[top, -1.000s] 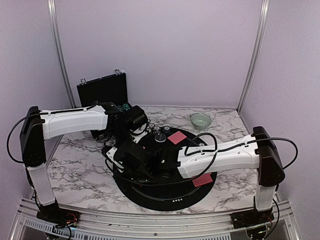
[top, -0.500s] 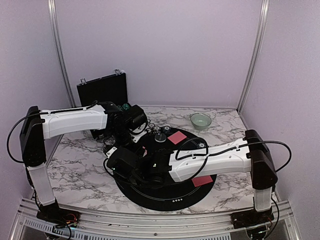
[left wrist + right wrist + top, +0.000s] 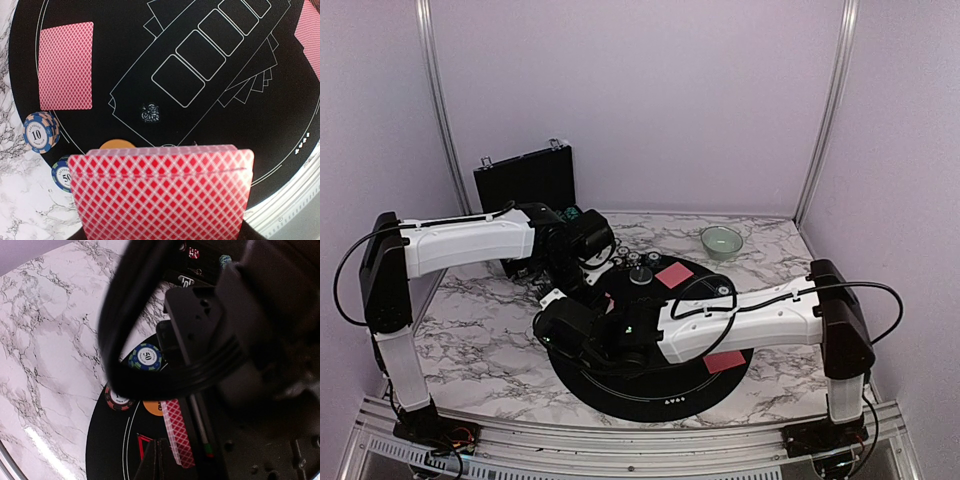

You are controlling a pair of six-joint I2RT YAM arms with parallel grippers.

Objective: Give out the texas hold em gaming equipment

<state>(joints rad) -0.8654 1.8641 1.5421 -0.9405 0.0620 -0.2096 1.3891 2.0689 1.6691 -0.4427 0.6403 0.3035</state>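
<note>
My left gripper (image 3: 570, 283) holds a deck of red-backed playing cards (image 3: 160, 195) over the left side of the round black mat (image 3: 660, 388). The deck hides its fingers in the left wrist view. My right gripper (image 3: 159, 450) is shut, its tips right beside the deck's edge (image 3: 179, 432); whether it pinches a card does not show. Below the deck sit an orange button disc (image 3: 117, 144), a blue 50 chip (image 3: 62, 173) and a 10 chip stack (image 3: 40, 132). One card (image 3: 66, 65) lies face down on the mat. Two more cards (image 3: 674, 274) (image 3: 724, 361) lie there too.
A black hard case (image 3: 525, 180) stands open at the back left. A pale green bowl (image 3: 721, 240) sits at the back right on the marble table (image 3: 480, 340). More chips (image 3: 638, 264) stand at the mat's far edge. The right arm (image 3: 750, 315) stretches across the mat.
The right arm has moved only a little, its shut gripper still near the deck. The left arm and deck have stayed put.
</note>
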